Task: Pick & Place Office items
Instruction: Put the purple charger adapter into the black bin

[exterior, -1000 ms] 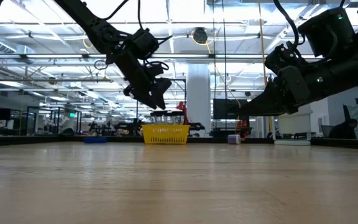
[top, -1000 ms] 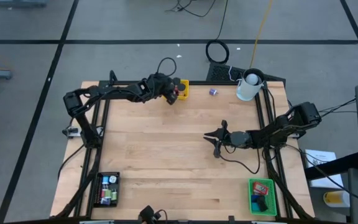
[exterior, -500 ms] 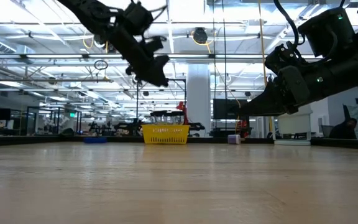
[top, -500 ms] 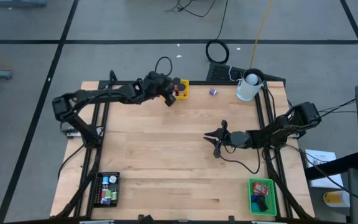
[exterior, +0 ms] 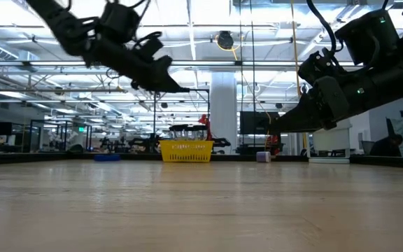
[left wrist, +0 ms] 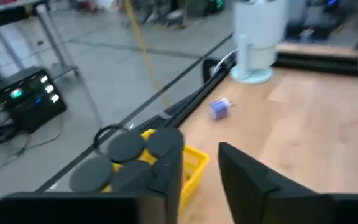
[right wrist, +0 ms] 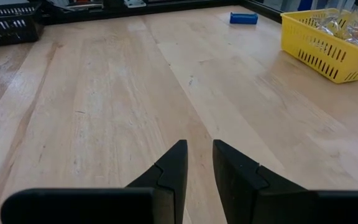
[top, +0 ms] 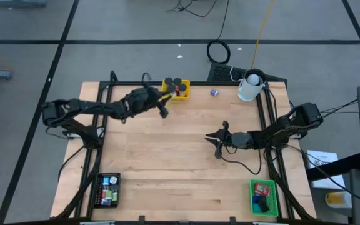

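Left gripper [top: 163, 107] is up in the air, empty, fingers apart with a clear gap. It sits near the far edge of the table [top: 167, 162], just short of the yellow mesh tray [top: 183, 92]. Low view shows it raised well above the wood, above the tray's top edge.

Black round caps [top: 172, 82] fill the yellow tray, stacked above its rim, just ahead of the left fingertips and a little to one side. Left wrist view shows them close past the left finger [left wrist: 166, 180]; at least four caps [left wrist: 129, 146] there. A red item [top: 179, 91] also sits in that tray.

A small purple block [top: 214, 92] lies loose on the wood near the far edge, beyond the yellow tray from the left gripper, between the tray and the white cup [top: 250, 87]. It's touching neither.

Right gripper [top: 217, 139] waits over the table's middle-right, fingers slightly apart, nothing between them. It is low, but contact with the wood is unclear.

Open room: the whole centre and near-middle of the board is bare wood. The black mesh tray [top: 108, 189] with assorted blocks is in the near-left corner. The green mesh tray [top: 264, 197] with blue, red and black items is in the near-right corner. Both are well apart from either gripper.

Right wrist view: a blue block [right wrist: 243, 18] lies on the wood far ahead of it, beside the yellow tray.
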`<state>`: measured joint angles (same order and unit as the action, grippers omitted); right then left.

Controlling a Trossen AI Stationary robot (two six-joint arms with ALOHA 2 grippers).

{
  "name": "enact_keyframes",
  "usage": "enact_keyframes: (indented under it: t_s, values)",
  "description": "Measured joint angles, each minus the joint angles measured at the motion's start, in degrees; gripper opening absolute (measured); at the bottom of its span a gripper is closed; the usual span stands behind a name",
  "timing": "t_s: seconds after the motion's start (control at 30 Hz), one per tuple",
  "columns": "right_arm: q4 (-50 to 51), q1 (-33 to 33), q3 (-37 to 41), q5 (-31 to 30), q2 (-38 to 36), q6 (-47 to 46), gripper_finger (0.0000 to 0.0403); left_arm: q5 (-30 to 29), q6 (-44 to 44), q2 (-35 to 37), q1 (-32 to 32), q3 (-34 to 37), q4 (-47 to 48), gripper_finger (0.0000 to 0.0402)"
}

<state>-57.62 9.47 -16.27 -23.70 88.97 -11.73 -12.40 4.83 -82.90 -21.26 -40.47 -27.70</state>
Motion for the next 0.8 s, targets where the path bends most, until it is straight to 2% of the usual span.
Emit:
enact_keyframes:
  t_s: [0.13, 0.23, 0.3, 0.37, 0.43, 0.63, 0.7, 0.8]
  values:
    - [-0.08, 0.0, 0.0, -0.04, 0.0, 0.06, 0.0071, 6.92, -2.97, 3.02, -0.21, 5.69, -3.94, 0.006]
    - [-0.88, 0.0, 0.0, -0.07, 0.0, 0.34, 0.0071, 14.28, -10.13, 3.74, -1.56, 5.69, 0.03, 0.0034]
    - [-0.83, 0.0, 0.0, -0.07, 0.0, 0.35, 0.0071, 15.87, -8.87, 4.51, -1.73, 5.18, 3.0, 0.0017]
    - [-0.82, 0.0, 0.0, -0.07, -0.02, 0.36, 0.0071, 14.48, -5.1, 5.49, -0.66, 5.71, 5.29, 0.0005]
    - [-0.76, 0.0, 0.0, -0.07, 0.0, 0.39, 0.0071, 10.22, -3.33, 6.01, 0.97, 7.45, 6.75, 0.0007]
    - [0.62, 0.0, 0.0, -0.38, 0.0, 0.2, 0.0069, 1.84, -6.99, 8.11, 4.77, 14.59, 4.18, 0.0004]
    - [1.61, 0.02, 0.0, -2.54, 0.0, -1.29, 0.006, 1.33, -7.39, 8.01, 6.32, 17.97, -1.19, 0.0007]
    - [3.47, 0.0, 0.0, -7.87, -0.6, -1.98, 0.0031, 1.41, -4.72, 8.05, 8.7, 24.09, -14.86, 0.0012]
